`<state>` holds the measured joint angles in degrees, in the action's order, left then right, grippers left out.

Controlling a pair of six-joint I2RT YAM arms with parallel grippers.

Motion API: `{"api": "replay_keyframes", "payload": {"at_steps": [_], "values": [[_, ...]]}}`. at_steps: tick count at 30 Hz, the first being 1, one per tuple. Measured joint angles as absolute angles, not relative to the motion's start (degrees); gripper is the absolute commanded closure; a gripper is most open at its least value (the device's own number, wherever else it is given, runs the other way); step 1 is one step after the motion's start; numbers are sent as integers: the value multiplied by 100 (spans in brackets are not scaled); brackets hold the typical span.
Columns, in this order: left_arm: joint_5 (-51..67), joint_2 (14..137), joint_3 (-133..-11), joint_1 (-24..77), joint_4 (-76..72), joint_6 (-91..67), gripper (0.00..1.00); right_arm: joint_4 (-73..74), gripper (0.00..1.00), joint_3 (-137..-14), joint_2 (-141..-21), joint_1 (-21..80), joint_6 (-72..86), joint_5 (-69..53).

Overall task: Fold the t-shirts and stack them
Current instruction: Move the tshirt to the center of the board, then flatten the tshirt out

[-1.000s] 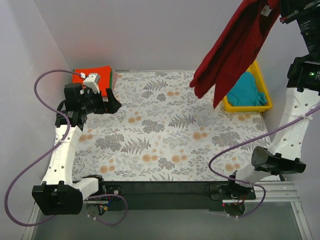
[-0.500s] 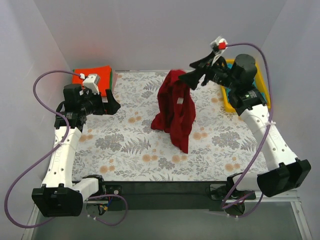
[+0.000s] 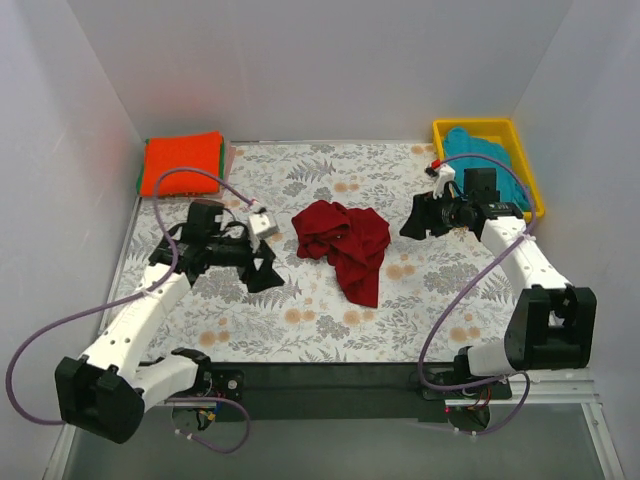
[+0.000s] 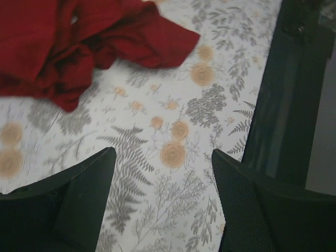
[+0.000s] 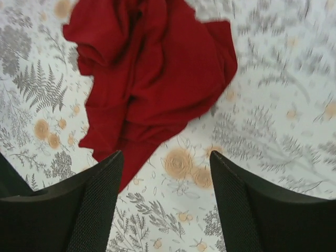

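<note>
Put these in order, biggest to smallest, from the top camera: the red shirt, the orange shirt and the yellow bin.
1. The yellow bin and the crumpled red shirt look too alike to rank.
2. The folded orange shirt looks smallest.

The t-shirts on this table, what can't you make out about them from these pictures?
Maroon t-shirt: it lies crumpled, and its own folds hide collar and sleeves in every view. Both wrist views cut it off at the top edge.
Stack under the orange-red t-shirt: the top view shows only green and pink edges, so the count is hidden.
Teal t-shirt in the yellow bin: the right arm covers its near part in the top view.
</note>
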<state>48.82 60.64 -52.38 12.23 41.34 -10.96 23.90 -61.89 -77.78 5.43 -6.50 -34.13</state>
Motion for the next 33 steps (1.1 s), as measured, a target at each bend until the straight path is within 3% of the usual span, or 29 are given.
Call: {"api": "replay_keyframes", "payload": {"at_steps": [9,13,29,32,33], "values": [[3846,7408,-5465,4346,3656,530,51,3009,38,-5793,-8676,-172,-864,-3682],[3413,8420,-5843,5085,3216,648,51,3173,38,-5900,-8685,-683,-950,-3857],[2624,10919,-6812,5688,1553,91,50,3920,38,-6152,-8569,-1721,-1535,-4320],[2587,11102,-6834,5684,1402,32,61,3992,38,-6189,-8569,-1815,-1577,-4379],[2571,11122,-6853,5684,1332,25,74,4025,38,-6208,-8569,-1841,-1594,-4392]]}}
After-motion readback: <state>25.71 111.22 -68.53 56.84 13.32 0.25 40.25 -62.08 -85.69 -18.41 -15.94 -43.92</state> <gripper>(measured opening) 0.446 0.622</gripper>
